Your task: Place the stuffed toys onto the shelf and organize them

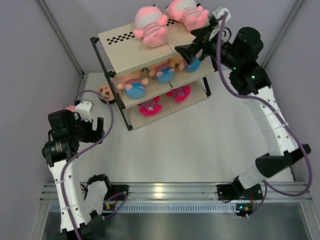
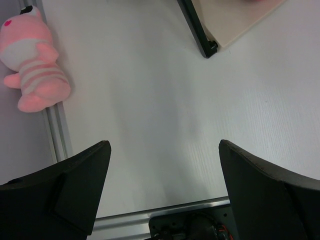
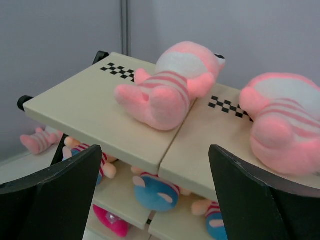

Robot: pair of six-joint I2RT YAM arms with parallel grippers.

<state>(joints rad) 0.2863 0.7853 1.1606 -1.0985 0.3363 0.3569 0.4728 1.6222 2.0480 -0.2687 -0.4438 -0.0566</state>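
The shelf (image 1: 120, 52) stands at the back centre. Two pink toys (image 1: 150, 27) (image 1: 186, 11) lie on its top board; they also show in the right wrist view (image 3: 167, 92) (image 3: 285, 125). Boy dolls (image 1: 134, 85) (image 1: 164, 72) lie on the middle board. My right gripper (image 1: 192, 42) is open and empty at the shelf's right front edge (image 3: 155, 147). A third pink toy (image 2: 35, 60) lies by the table's left rail, up and left of my open, empty left gripper (image 2: 164, 145). A boy doll (image 1: 105, 92) lies on the table left of the shelf.
Magenta plush toys (image 1: 149, 106) (image 1: 179, 93) lie on the bottom board. The shelf's black foot (image 2: 207, 47) shows in the left wrist view. Grey walls close in on both sides. An aluminium rail (image 1: 165, 191) runs along the near edge.
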